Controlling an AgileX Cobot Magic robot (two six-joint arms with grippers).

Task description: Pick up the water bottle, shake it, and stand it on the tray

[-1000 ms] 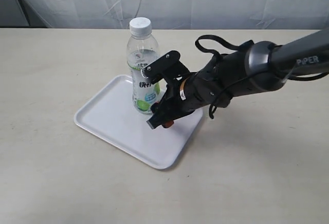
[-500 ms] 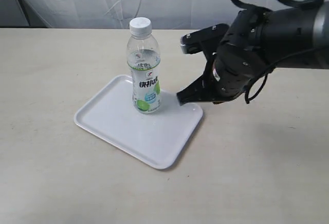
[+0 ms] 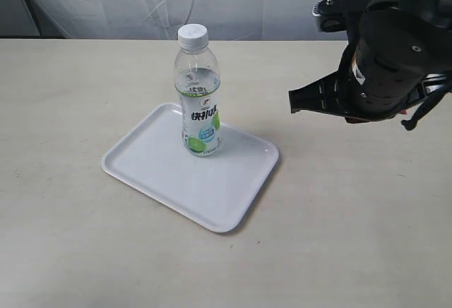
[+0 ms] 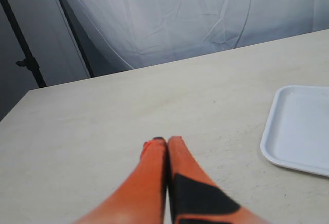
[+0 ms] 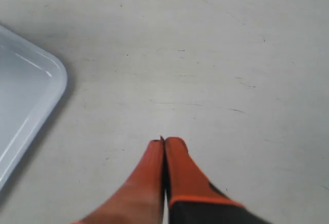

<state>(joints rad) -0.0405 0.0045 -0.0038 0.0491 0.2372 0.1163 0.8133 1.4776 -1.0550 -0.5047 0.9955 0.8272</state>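
The water bottle, well apart from the right claw, carries a label with bold dark lettering; the characters are too small to read.

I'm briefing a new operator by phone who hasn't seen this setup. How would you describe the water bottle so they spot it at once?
On the pale tabletop lies a flat white tray. Standing upright on it is the water bottle: clear plastic, with a white screw cap and a white-and-green label. It is the only thing standing on the tray.
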